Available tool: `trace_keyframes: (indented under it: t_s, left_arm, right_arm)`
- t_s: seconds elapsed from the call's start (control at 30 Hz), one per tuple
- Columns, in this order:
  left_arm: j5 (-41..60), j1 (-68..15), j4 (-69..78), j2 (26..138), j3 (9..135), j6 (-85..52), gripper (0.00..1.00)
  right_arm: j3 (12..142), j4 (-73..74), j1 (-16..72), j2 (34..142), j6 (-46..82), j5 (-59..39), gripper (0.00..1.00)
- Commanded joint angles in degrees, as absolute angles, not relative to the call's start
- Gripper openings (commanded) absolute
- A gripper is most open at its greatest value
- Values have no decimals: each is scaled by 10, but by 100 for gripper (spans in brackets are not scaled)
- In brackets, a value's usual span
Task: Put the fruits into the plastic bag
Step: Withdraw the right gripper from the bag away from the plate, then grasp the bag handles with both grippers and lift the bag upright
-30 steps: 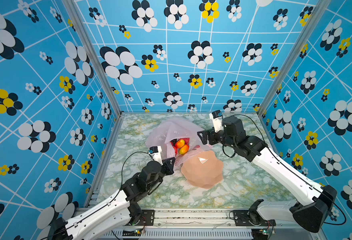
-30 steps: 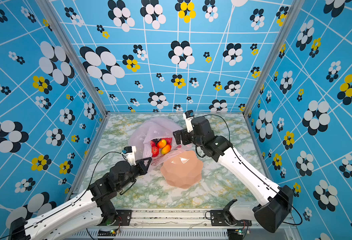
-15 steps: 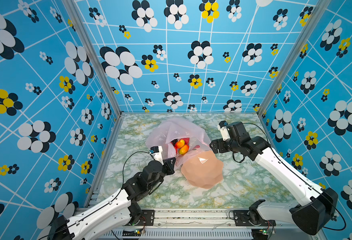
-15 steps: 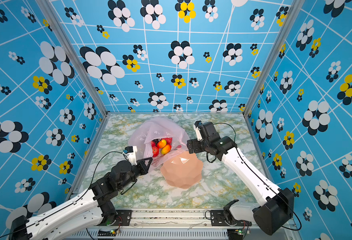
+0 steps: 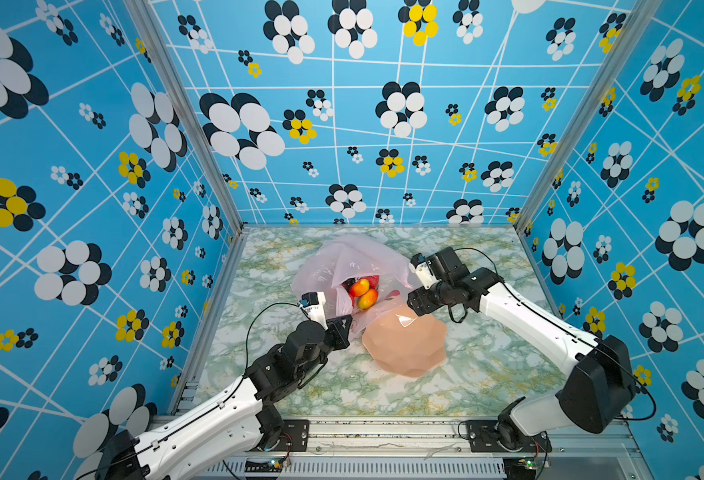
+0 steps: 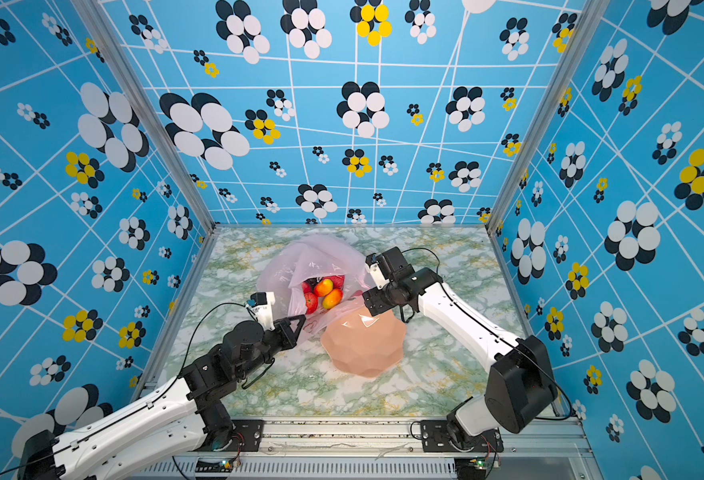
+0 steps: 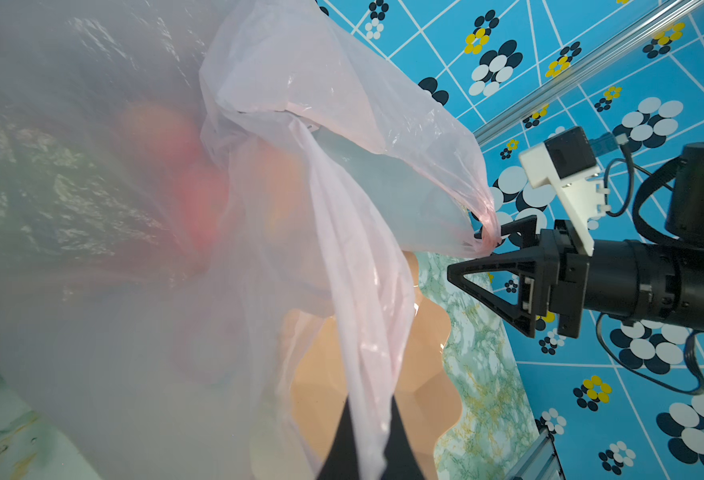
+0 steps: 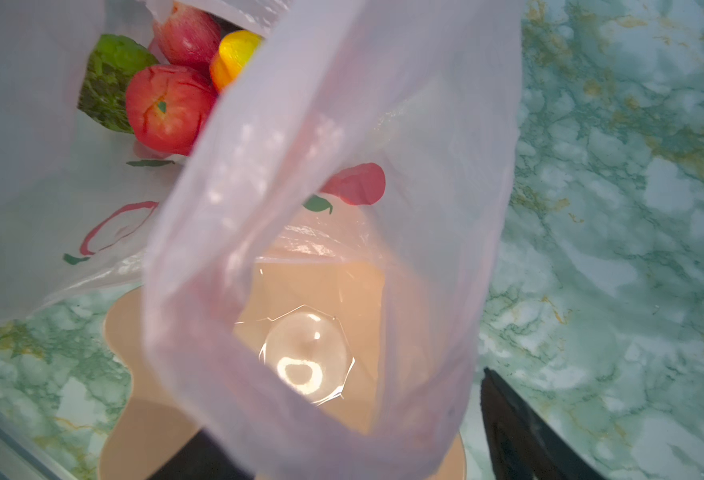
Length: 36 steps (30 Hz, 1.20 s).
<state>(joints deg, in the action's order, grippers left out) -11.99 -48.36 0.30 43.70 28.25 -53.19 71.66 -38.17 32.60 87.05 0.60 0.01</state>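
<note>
The pale-pink plastic bag point(image 5: 344, 259) point(image 6: 317, 255) lies open at mid-table, with the fruits point(image 5: 363, 292) point(image 6: 326, 292) piled inside. In the right wrist view a red fruit point(image 8: 167, 110), a green one point(image 8: 109, 79) and a yellow-orange one point(image 8: 234, 54) show in its mouth. My left gripper point(image 5: 345, 327) point(image 7: 369, 415) is shut on one bag handle at the near left. My right gripper point(image 5: 413, 305) point(image 8: 342, 403) is open at the bag's right side, and the other handle loop point(image 8: 300, 208) hangs between its spread fingers.
A peach scalloped bowl point(image 5: 404, 345) point(image 6: 364, 345) stands just in front of the bag, under its near edge and below the right gripper. Blue patterned walls close in the marbled table point(image 5: 487, 374) on three sides.
The right gripper has swung from the bag's far right side forward and down to the handle by the bowl, its jaws narrowing. The left gripper has kept its hold and place.
</note>
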Motion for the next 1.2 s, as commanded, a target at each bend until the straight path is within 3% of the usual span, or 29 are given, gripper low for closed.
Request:
trace_keyframes:
  t_s: [0.0, 0.1, 0.3, 0.63, 0.9, 1.0, 1.17]
  left_arm:
    - [-120, -479, 5, 432, 297, -529, 0]
    - [-122, -478, 0, 433, 302, -520, 0]
    - [-131, -478, -2, 422, 297, -515, 0]
    - [-137, -443, -77, 404, 342, -501, 0]
    - [119, -189, -224, 542, 590, -454, 0]
    - [167, -138, -273, 614, 703, -450, 0]
    - [207, -126, -326, 705, 869, -420, 0]
  right_arm:
    - [757, -365, 330, 894, -20, 42, 76]
    - [784, -367, 330, 917, -13, 61, 64]
    - [829, -383, 330, 932, 16, 37, 2]
    - [895, -363, 329, 936, 111, -100, 0]
    - [1047, -333, 286, 1005, 219, -192, 0]
    - [1120, -326, 277, 1033, 252, -210, 0]
    - [1218, -312, 276, 1057, 279, -235, 0]
